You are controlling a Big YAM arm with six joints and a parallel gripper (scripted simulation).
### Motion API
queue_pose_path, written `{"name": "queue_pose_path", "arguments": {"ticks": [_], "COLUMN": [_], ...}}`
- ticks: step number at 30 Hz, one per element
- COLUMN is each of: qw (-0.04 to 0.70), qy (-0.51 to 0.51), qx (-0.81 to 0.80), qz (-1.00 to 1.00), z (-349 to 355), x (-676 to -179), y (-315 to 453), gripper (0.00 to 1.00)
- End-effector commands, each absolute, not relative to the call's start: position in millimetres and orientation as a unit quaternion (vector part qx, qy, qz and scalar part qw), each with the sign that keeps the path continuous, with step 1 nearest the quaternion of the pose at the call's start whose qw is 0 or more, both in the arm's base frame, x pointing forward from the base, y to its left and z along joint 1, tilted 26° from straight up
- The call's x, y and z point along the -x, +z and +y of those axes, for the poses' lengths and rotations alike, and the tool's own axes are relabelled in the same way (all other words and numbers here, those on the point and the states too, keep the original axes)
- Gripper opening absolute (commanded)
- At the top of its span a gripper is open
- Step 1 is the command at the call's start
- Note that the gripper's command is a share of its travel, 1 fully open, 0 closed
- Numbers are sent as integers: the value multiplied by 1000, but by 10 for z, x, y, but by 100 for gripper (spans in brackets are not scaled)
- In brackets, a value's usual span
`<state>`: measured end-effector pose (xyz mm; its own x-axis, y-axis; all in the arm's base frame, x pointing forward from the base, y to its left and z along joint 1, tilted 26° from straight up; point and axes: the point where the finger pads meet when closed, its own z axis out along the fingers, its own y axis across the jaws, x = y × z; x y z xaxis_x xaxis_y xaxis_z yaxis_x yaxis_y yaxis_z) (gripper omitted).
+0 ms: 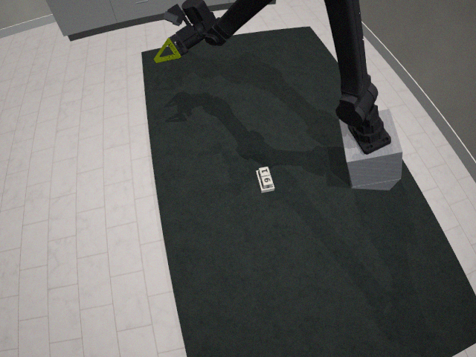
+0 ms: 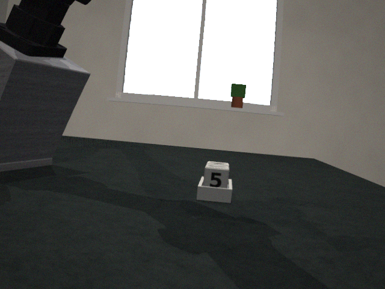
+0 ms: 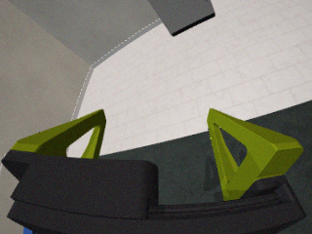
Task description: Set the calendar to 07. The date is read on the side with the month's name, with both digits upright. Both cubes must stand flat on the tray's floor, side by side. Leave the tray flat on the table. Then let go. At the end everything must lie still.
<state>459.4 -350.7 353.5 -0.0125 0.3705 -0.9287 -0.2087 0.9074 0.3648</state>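
Observation:
The white calendar tray [image 1: 265, 180] lies flat on the dark mat, near its middle, with two white cubes standing side by side in it. From above, the far cube shows a 1 [image 1: 264, 170] and the near cube a 6 [image 1: 267, 180] on their top faces. In the exterior view the tray [image 2: 215, 190] is seen end on, and the near cube shows a 5 [image 2: 216, 179] on its side; the other cube is hidden behind it. My gripper [image 1: 166, 50] with yellow-green fingers is open and empty, high above the mat's far left corner, far from the tray. The wrist view shows both fingers spread wide [image 3: 159, 150] with nothing between them.
The arm's base stands on a grey block [image 1: 372, 157] at the mat's right edge, to the right of the tray. A grey cabinet [image 1: 100, 13] stands on the floor beyond the mat. A window with a small potted plant [image 2: 237, 96] is in the far wall.

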Motion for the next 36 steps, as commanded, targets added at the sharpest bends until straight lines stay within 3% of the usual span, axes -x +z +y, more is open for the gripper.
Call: {"name": "queue_pose_path", "arguments": {"ticks": [1, 17, 18, 19, 30, 32, 34, 36], "qw": [703, 703, 726, 723, 650, 607, 607, 550], "qy": [203, 203, 173, 178, 191, 177, 177, 152], "qx": [-56, -56, -23, -26, -121, -145, -145, -158], "qz": [679, 679, 665, 667, 725, 761, 761, 806], "z": [-3508, -3508, -3524, -3487, -2479, -2046, -2046, -1584], "x": [-4584, -4584, -4543, -4582, -4891, -4877, -4877, -4740], "y": [3593, 3593, 4063, 4040, 3396, 3109, 3109, 2746], "gripper": [100, 100, 100, 100, 100, 100, 100, 100]}}
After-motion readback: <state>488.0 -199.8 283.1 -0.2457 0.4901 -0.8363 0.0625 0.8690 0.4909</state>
